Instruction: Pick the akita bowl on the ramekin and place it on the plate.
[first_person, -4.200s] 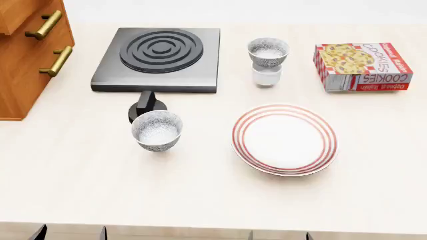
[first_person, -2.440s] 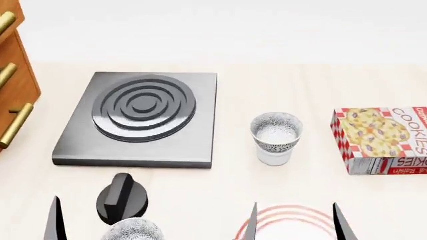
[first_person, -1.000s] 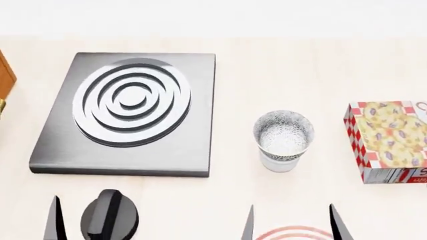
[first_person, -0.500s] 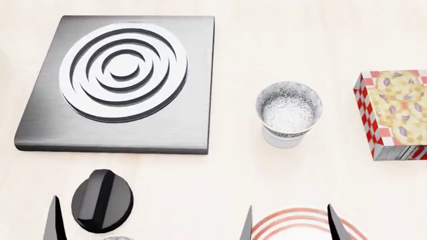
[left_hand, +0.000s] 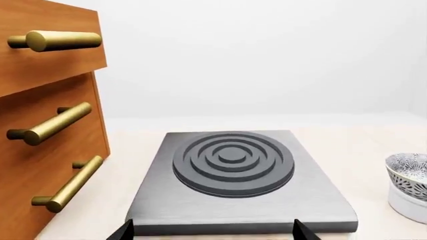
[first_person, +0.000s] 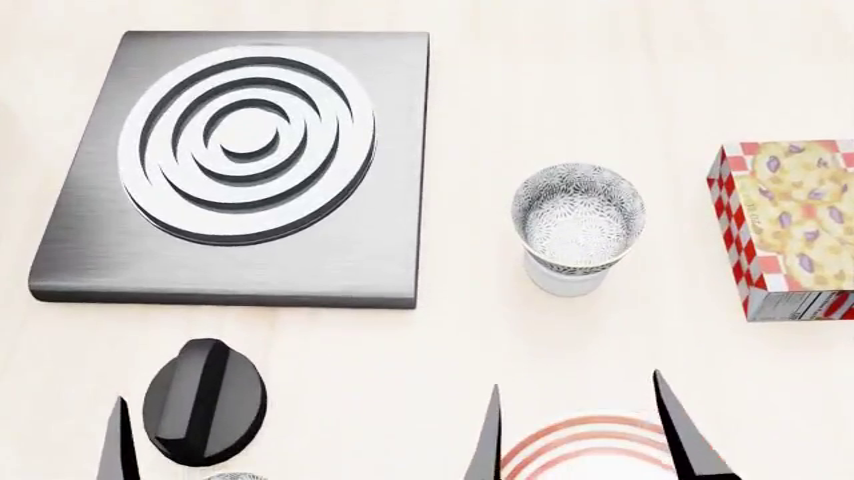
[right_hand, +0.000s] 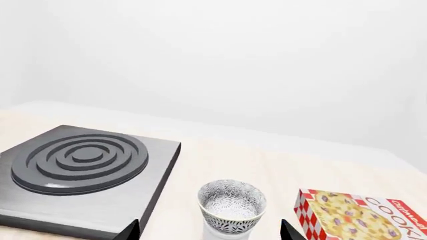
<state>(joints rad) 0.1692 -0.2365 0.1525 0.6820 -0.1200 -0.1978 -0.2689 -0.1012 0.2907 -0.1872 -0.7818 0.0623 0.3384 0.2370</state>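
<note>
The speckled akita bowl sits upright in the white ramekin, right of the stove plate; both also show in the right wrist view as akita bowl and ramekin. My right gripper is open, its dark fingers spread above the plate, whose red rings peek in at the bottom edge. It is short of the bowl and lined up with it; in its own view the right gripper frames the ramekin. My left gripper is open and holds nothing, facing the stove plate.
A grey stove plate with raised rings lies at the left, a black knob in front of it. A cookie box lies at the right edge. A wooden drawer cabinet with brass handles stands left of the stove plate.
The head view moved in closer and tilted down over the counter, then held still. In the last half second the right gripper's fingers reached further forward toward the bowl.
</note>
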